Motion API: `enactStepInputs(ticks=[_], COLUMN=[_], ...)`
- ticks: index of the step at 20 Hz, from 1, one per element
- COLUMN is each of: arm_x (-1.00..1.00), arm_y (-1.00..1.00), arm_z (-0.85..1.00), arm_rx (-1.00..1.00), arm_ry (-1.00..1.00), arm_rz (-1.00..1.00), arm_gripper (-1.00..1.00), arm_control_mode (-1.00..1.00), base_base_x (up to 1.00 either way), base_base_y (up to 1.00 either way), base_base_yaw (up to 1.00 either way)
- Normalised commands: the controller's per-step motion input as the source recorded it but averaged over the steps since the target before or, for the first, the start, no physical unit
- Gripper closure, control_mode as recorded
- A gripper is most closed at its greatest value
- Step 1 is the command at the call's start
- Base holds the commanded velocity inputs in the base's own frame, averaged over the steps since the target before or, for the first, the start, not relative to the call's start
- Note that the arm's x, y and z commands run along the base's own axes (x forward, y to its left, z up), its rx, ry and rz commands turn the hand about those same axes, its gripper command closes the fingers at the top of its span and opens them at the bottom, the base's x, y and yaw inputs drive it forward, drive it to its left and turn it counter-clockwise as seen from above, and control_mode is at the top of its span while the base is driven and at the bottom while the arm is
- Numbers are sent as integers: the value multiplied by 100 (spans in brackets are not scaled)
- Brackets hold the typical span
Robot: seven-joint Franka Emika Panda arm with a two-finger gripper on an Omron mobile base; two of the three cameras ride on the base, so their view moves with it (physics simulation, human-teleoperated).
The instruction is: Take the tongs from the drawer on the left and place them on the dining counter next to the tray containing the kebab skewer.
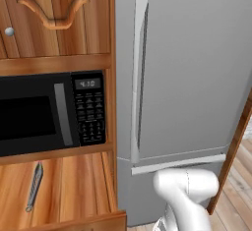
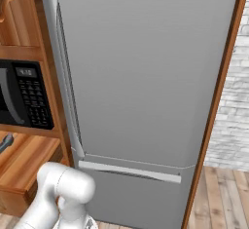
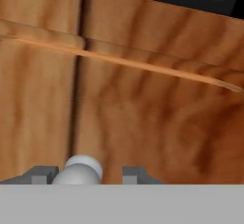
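Note:
The drawer [image 1: 74,188] stands pulled out below the microwave, its plank floor showing. The slim grey tongs [image 1: 34,186] lie inside it near the left, and their end pokes in at the edge of the right base view [image 2: 6,143]. In the hand view my gripper [image 3: 89,174] is right up against the drawer front [image 3: 143,113]. Its round silver knob [image 3: 82,167] sits between the fingertips [image 3: 42,174], close to the left one and clear of the right. The jaws stand apart and hold nothing. The dining counter, the tray and the kebab skewer are out of view.
A black microwave [image 1: 44,114] sits in the shelf above the drawer. A tall grey fridge [image 1: 192,72] stands to its right, with a wooden panel [image 2: 219,101] and a brick wall [image 2: 236,101] beyond. My white arm [image 1: 187,195] bends low in front of the fridge.

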Motion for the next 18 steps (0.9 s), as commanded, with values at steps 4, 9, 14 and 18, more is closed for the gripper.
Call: enactStepInputs(ticks=[4,9,14,18], arm_x=[-100,-100,-100,-90], arm_y=[-69,-56,-47,-40], arm_z=[-40,-29,15,66], arm_rx=[0,1,9,1], arm_ry=[0,-1,-1,2], arm_rz=[0,0,-10,-5], arm_gripper=[100,-100,-100,-100], arm_control_mode=[-100,-100,-100,-100], base_base_x=[0,0,0,0], base_base_y=[0,0,0,0], base_base_yaw=[0,0,0,0])
